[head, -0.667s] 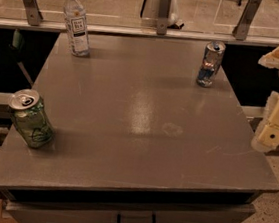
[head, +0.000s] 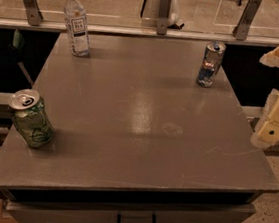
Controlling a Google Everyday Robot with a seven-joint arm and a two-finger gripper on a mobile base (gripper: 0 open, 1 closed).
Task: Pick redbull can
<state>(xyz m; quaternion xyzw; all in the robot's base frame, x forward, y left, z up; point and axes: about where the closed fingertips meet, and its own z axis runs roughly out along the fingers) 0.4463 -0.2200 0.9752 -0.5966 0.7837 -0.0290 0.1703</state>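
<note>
Nothing has visibly moved since the earlier frame: my gripper [head: 278, 119] sits at the same spot on the right edge of the frame, beyond the right side of the grey table [head: 142, 134]. It is wide open, and it holds nothing. The redbull can [head: 211, 64] stands upright at the upper right of the tabletop, up and to the left of the gripper and well apart from it. A green can [head: 30, 118] stands at the lower left, and a clear bottle [head: 77, 23] at the upper left.
</note>
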